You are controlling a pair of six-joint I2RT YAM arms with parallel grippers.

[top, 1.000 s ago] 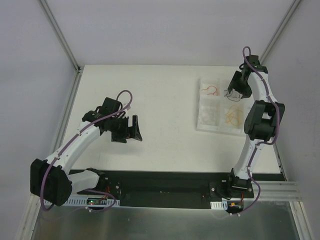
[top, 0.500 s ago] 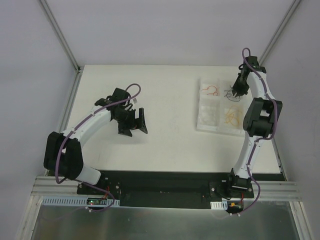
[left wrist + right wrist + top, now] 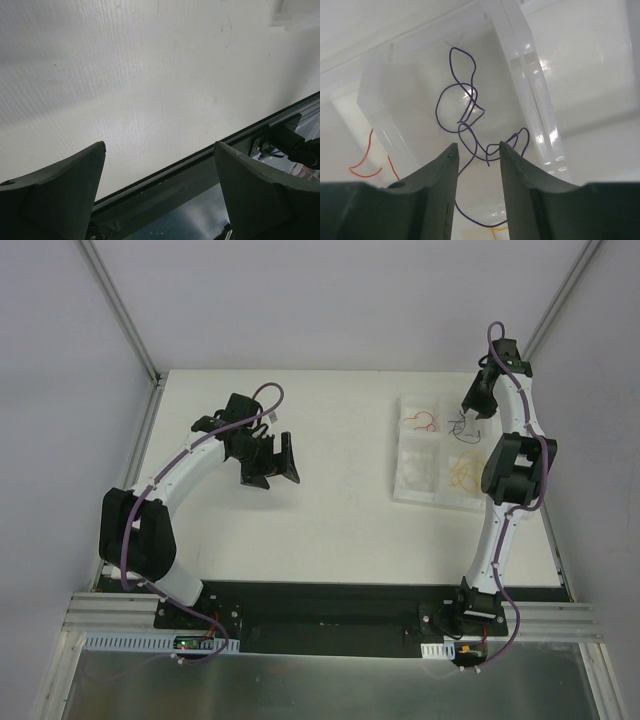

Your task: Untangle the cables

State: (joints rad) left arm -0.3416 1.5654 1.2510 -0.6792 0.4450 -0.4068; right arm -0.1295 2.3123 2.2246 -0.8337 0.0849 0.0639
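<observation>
A clear compartment tray lies at the back right of the table. Thin cables lie apart in its compartments: a red one, a yellow one and a dark blue one. My right gripper hangs over the dark blue cable. Its jaws stand a little apart, and the wire's loops show in the gap below, not pinched. The red cable shows at the left and the yellow one at the bottom. My left gripper is open and empty above bare table.
A clear divider wall of the tray runs just right of the dark blue cable. A black rail borders the table's near edge, with the arm bases on it. Grey walls close the table at left, back and right.
My right gripper's jaws have narrowed and it has shifted slightly toward the back over the tray. The left arm has swung its gripper up and to the right, further from the near edge.
</observation>
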